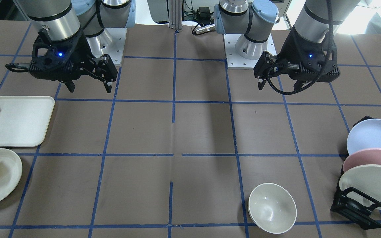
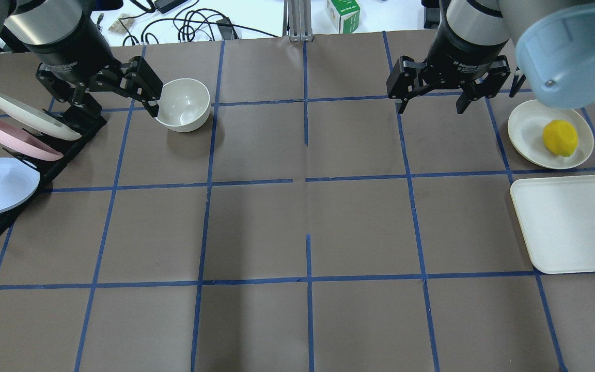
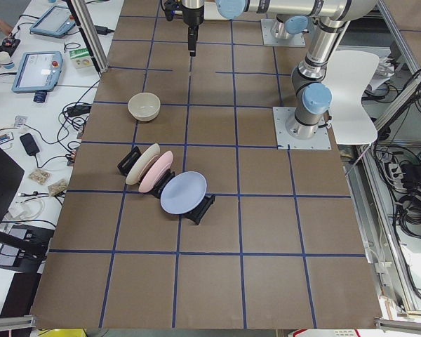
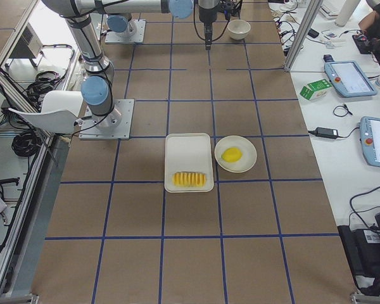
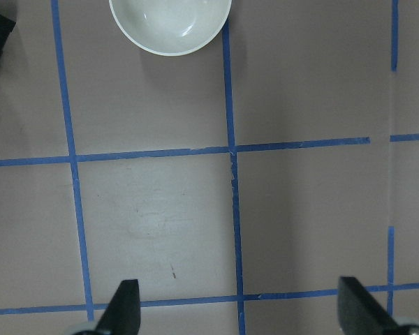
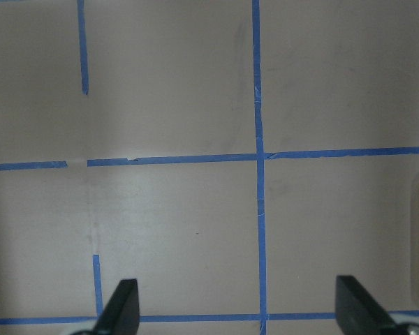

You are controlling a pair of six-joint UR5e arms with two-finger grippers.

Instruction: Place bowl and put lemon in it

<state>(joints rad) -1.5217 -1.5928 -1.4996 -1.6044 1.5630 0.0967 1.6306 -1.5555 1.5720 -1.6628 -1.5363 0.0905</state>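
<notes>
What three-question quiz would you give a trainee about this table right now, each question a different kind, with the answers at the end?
1. True or false: the lemon lies inside the bowl.
2. Multiple choice: how many plates stand in the black rack? A) two B) three C) five
3. Fill in the missing word: the left gripper and the right gripper both hang above bare table with their jaws ____.

Key: 1 false, it lies on a small round plate, far across the table from the bowl. 2 B. 3 open.
</notes>
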